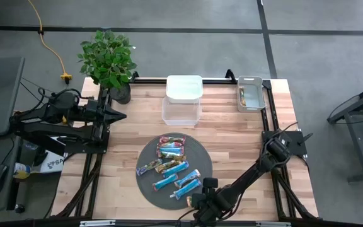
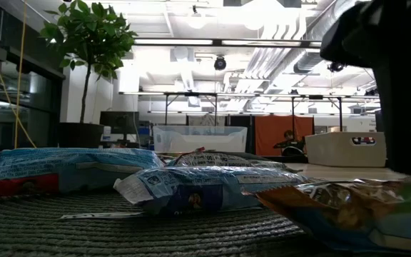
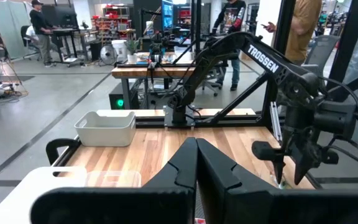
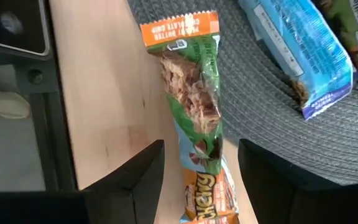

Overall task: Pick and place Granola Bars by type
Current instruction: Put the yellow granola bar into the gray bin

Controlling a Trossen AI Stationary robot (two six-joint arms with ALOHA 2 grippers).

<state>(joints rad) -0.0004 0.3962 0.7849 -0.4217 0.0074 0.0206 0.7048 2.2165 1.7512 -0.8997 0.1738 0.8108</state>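
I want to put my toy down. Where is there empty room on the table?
There is bare wood between the plant and the round grey mat, and between the mat and the grey bin. The mat is crowded with granola bars, and the right pincer hangs at its near edge.
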